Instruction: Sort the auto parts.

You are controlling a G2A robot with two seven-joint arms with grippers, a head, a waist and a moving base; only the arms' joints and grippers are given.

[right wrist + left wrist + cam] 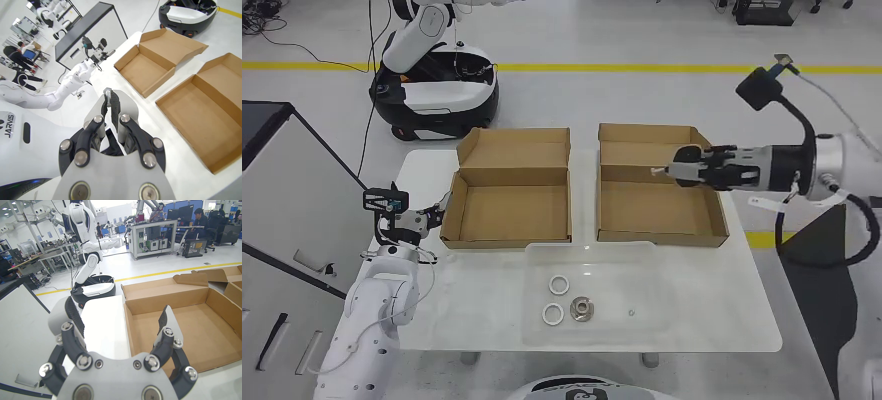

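Right gripper [109, 96] [674, 171]: fingers clamped on a small silver hex-head bolt [107, 100] [654, 171]. The bolt is pinched across its shank between the ribbed black pads, with the head poking out past the fingertips. Gripper and bolt hang above the far end of the right-hand open brown cardboard box [652, 212] [198, 115], by its rear wall, and the bolt touches no cardboard.

Left gripper [117, 305] [437, 213]: fingers spread wide apart with nothing between them. It sits at the left edge of the white table [702, 300], just beside the outer wall of the left-hand open brown cardboard box [507, 208] [181, 328].

The two boxes stand side by side along the far half of the table, a narrow gap between them and their lid flaps folded back toward the far edge. Both floors are bare cardboard.

The loose parts lie toward the near edge, about midway along it:
- Two white rings [560, 284] [554, 314] lie flat, one just behind the other.
- A grey metal flanged round part [582, 308] sits just beside the nearer ring.
- A tiny pale piece [630, 311] lies a little to the right of it, too small to identify.
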